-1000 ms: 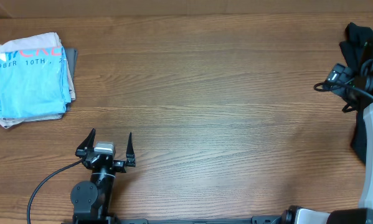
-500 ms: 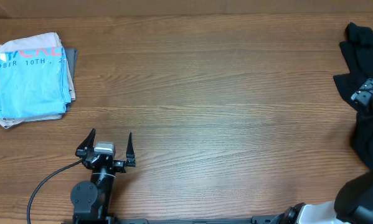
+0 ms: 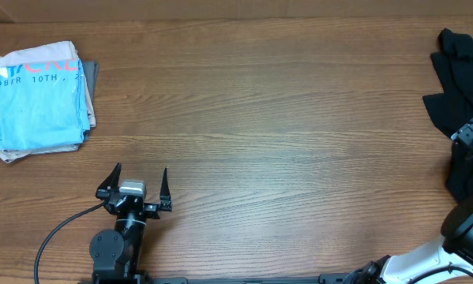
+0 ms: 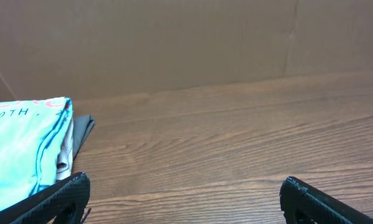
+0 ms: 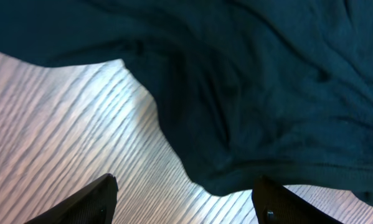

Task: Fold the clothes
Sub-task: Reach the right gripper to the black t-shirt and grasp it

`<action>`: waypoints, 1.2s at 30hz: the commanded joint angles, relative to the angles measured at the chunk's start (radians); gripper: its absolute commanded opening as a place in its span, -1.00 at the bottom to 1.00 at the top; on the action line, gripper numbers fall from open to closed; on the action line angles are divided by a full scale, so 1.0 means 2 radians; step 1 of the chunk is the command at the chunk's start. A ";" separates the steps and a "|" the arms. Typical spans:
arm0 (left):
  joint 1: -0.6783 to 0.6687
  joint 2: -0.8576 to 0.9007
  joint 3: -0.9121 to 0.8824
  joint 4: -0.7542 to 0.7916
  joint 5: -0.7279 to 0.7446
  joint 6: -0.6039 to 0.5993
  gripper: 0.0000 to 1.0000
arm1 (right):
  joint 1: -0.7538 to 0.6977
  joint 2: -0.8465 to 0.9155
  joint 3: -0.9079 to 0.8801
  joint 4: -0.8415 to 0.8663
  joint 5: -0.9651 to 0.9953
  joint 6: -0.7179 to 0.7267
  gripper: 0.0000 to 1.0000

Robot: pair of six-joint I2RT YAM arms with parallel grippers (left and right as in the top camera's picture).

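Landmark: black clothes (image 3: 459,75), a crumpled, unfolded heap at the right end of the counter (image 3: 283,118), running off the right edge of the overhead view.

Right pincer (image 5: 183,182): directly at the black clothes, on their near side. In the wrist view its two fingers (image 5: 93,202) stand spread at the lower corners. A rounded lobe of the dark fabric's edge hangs between them, with bare wood grain on either side of it. No fabric appears pinched. From overhead only a small part of this pincer shows against the fabric.

Left pincer (image 3: 140,170): well apart from the black clothes, far to their left and nearer the front edge of the counter. The jaws are spread wide and empty, tips pointing toward the far side. Nothing lies between them but wood. A cable (image 3: 58,233) curves off from that pincer.

Folded light-blue T-shirt (image 3: 39,99): at the opposite end of the counter from the black clothes. It has printed lettering on top and lies on paler folded layers. A grey cloth (image 4: 81,130) sticks out beneath it on the side facing the black clothes.
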 commanded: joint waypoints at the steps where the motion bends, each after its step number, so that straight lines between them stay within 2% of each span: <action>1: -0.004 -0.005 -0.002 0.000 -0.005 0.013 1.00 | -0.005 -0.002 0.008 0.005 -0.001 -0.002 0.48; 12: -0.004 -0.005 -0.002 0.000 -0.005 0.013 0.99 | -0.010 -0.001 0.004 0.015 -0.001 -0.004 0.60; 14: -0.004 -0.005 -0.002 0.000 -0.005 0.013 1.00 | -0.015 0.003 0.002 0.020 -0.001 -0.021 0.53; 16: -0.004 -0.005 -0.002 0.000 -0.005 0.013 1.00 | -0.023 0.006 0.002 0.024 -0.001 -0.022 0.30; 18: -0.004 -0.005 -0.002 0.000 -0.005 0.013 1.00 | -0.030 0.009 0.002 0.030 -0.002 -0.022 0.18; 26: -0.004 -0.005 -0.002 0.000 -0.005 0.013 1.00 | -0.042 0.035 0.002 0.034 -0.094 -0.023 0.19; 29: -0.004 -0.005 -0.002 0.000 -0.005 0.013 0.99 | -0.038 0.057 0.002 0.028 -0.091 -0.027 0.30; 32: -0.004 -0.005 -0.002 0.000 -0.005 0.013 1.00 | -0.038 0.078 0.002 0.022 -0.076 -0.026 0.31; 36: -0.004 -0.005 -0.002 0.000 -0.005 0.013 1.00 | -0.039 0.093 0.002 0.019 -0.072 -0.026 0.18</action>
